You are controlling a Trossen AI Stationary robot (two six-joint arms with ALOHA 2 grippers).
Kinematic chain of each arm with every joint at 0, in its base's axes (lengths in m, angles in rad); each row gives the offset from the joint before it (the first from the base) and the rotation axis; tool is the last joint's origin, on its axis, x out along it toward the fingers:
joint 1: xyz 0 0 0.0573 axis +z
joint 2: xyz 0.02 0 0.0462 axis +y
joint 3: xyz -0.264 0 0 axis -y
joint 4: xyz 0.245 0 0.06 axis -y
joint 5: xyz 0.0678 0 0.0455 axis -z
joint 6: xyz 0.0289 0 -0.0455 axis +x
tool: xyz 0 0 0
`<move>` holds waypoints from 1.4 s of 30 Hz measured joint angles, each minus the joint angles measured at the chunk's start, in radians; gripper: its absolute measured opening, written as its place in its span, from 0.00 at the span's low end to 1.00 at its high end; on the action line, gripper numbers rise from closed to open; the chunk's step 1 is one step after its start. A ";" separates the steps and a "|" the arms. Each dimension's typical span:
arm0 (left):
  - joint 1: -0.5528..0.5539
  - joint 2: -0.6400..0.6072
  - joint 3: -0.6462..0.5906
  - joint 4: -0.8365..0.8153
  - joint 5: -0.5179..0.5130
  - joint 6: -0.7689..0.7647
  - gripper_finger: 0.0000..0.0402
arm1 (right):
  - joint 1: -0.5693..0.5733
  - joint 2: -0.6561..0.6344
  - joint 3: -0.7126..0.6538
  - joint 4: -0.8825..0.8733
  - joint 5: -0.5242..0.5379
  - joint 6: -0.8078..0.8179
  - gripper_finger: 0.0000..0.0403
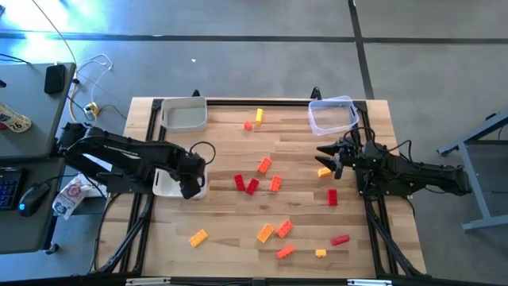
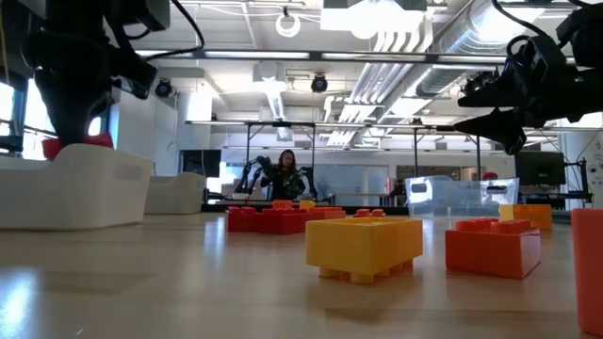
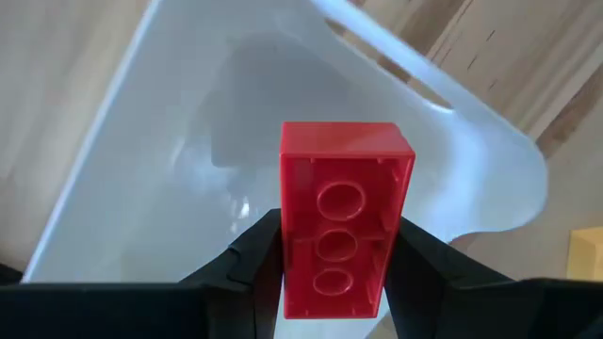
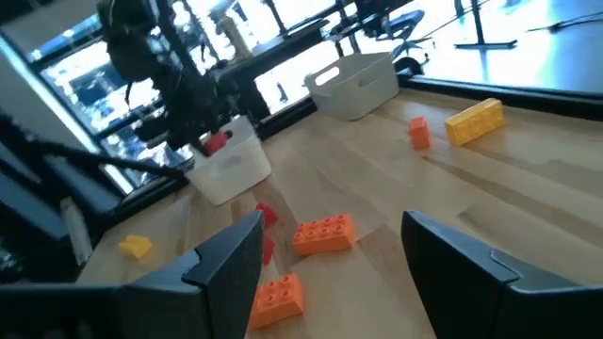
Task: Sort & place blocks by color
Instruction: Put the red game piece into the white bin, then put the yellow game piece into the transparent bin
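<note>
Over the white tray (image 1: pixel 163 184) at the table's left edge hangs the left gripper (image 1: pixel 190 187), its two dark fingers (image 3: pixel 247 259) pinched on the long sides of a red block (image 3: pixel 342 232). This brick is a small rectangular piece seen from its hollow underside, where three round tubes sit in a row; its long axis lies roughly level, across the way the fingers point, and about half its length stands clear of the fingertips. In the low view the same red shows just above the tray's rim. Out from that tray toward the table's middle lie two more red blocks (image 1: pixel 245 183) touching each other, with orange blocks (image 1: pixel 264 165) just beside them, one lying at a slant. Farther from the tray, along the near edge of the wooden table (image 1: pixel 222 143), lie a yellow block (image 1: pixel 198 237) and a loose cluster of orange ones. Beyond these, on the side opposite the tray, the right gripper (image 1: pixel 331 158) hovers above the boards with its fingers spread wide and nothing between them, near a clear plastic tub (image 1: pixel 332 114). A second white tray (image 1: pixel 184 114) stands at the far left corner.
</note>
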 joint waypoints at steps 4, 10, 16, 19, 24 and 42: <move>0.028 0.063 0.000 -0.002 0.050 0.064 0.31 | 0.000 0.000 0.000 0.005 0.072 0.000 0.59; 0.051 0.138 0.000 -0.002 0.060 0.101 0.36 | 0.000 0.000 0.000 0.004 0.062 0.003 0.59; 0.051 0.162 0.000 -0.003 0.058 0.124 0.46 | 0.000 0.000 0.000 0.002 0.051 0.041 0.59; 0.051 0.162 0.000 -0.003 0.057 0.131 0.50 | 0.000 0.000 0.000 0.002 0.050 0.053 0.59; 0.051 0.162 0.000 -0.006 0.056 0.175 0.52 | 0.000 0.000 0.000 0.036 0.048 0.048 0.59; 0.053 0.005 0.000 0.001 0.003 0.237 0.52 | 0.000 0.118 0.328 -0.413 0.139 -0.105 0.59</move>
